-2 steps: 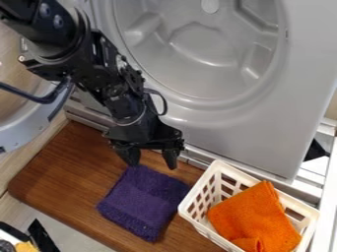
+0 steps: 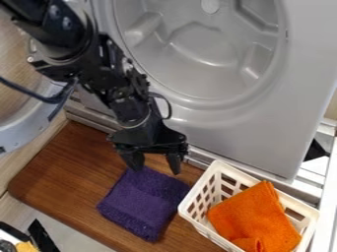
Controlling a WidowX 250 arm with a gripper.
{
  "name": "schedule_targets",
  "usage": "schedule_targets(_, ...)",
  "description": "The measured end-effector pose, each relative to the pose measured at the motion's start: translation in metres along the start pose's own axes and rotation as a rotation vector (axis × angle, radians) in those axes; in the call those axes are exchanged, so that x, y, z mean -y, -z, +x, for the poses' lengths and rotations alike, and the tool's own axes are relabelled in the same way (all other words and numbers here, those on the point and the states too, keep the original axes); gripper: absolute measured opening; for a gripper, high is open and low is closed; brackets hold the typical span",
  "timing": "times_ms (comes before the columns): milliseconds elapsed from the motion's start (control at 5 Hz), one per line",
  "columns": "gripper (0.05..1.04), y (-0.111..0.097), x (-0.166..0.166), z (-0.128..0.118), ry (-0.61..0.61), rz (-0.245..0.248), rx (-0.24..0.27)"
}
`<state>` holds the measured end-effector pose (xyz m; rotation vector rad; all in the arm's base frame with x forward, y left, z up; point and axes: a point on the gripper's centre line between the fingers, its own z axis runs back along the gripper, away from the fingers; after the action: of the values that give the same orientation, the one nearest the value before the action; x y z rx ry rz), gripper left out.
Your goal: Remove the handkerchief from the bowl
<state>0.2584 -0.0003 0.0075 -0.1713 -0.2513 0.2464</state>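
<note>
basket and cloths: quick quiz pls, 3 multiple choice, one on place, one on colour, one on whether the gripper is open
1. Where is the orange cloth?
A) under the basket
B) beside the basket
C) inside the basket

2. What colour is the cloth on the wooden board?
A) purple
B) green
C) white

3. How is the gripper?
A) shut
B) open
C) clamped on a cloth

Answers:
1: C, the basket's walls surround the orange cloth.
2: A, the folded cloth on the wood is purple.
3: B, its two fingertips stand apart with nothing between them.
</note>
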Motion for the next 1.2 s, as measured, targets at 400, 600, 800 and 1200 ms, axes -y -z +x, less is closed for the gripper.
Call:
schedule_targets(400, 1.0, -0.014, 0.026, -0.001, 0.025, 0.023, 0.035)
schedule_targets(600, 1.0, -0.005, 0.057, 0.005, 0.143, -0.039, 0.025)
schedule_targets(800, 1.0, -0.001, 0.093, 0.006, 0.274, -0.087, 0.031)
schedule_targets(1200, 1.0, 0.012, 0.144, -0.004, 0.459, -0.134, 0.003)
